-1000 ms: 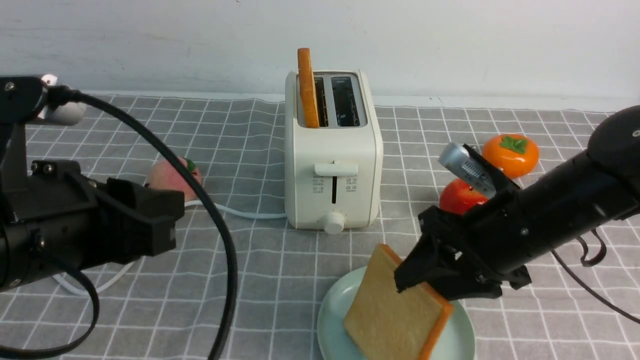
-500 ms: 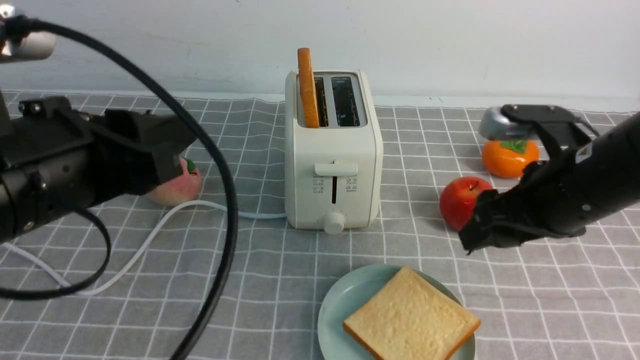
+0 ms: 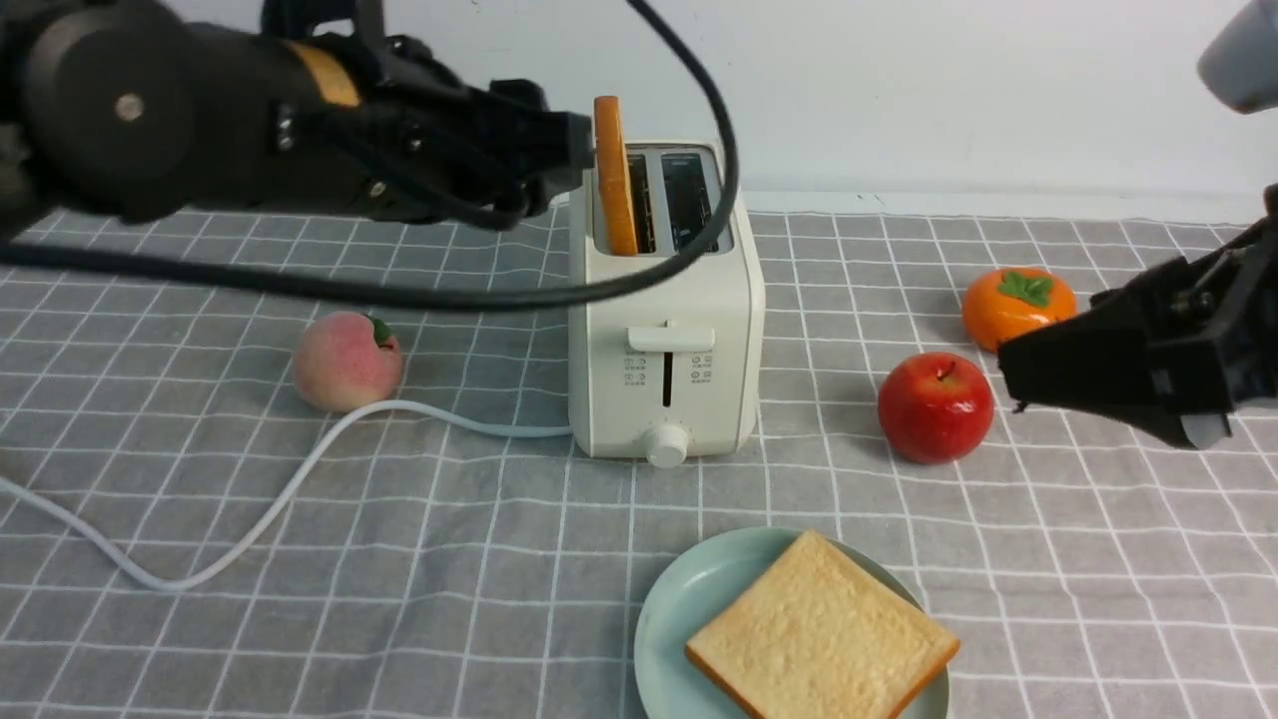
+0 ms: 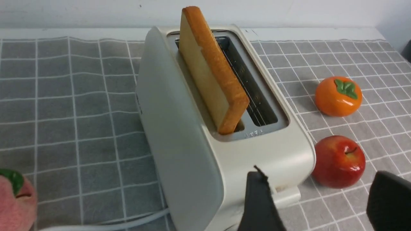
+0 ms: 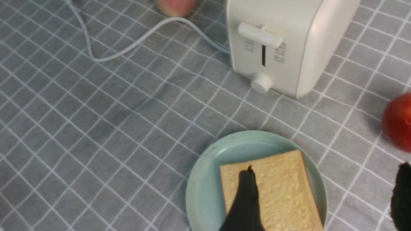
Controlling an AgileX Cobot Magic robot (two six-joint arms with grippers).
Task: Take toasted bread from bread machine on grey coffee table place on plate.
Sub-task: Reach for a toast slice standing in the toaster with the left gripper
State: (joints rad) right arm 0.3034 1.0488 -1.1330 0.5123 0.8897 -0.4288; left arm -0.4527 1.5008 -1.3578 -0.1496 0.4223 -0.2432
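While its jaws stand wide apart with nothing between them, the left gripper (image 3: 569,150) hovers just beside the toast (image 3: 614,175) standing upright in the toaster (image 3: 664,330), lined up, I judge, to straddle it. The right gripper (image 3: 1018,374), equally spread and empty, hangs near the apple (image 3: 936,406), well off the plate (image 3: 669,619) on the table (image 3: 479,559), where the other slice (image 3: 819,634) lies flat.

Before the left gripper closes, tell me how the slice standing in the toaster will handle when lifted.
The slice is probably stiff: it stands upright, half clear of the toaster slot, without sagging. Thin, so likely light. Its matte, rough crust should not slip.
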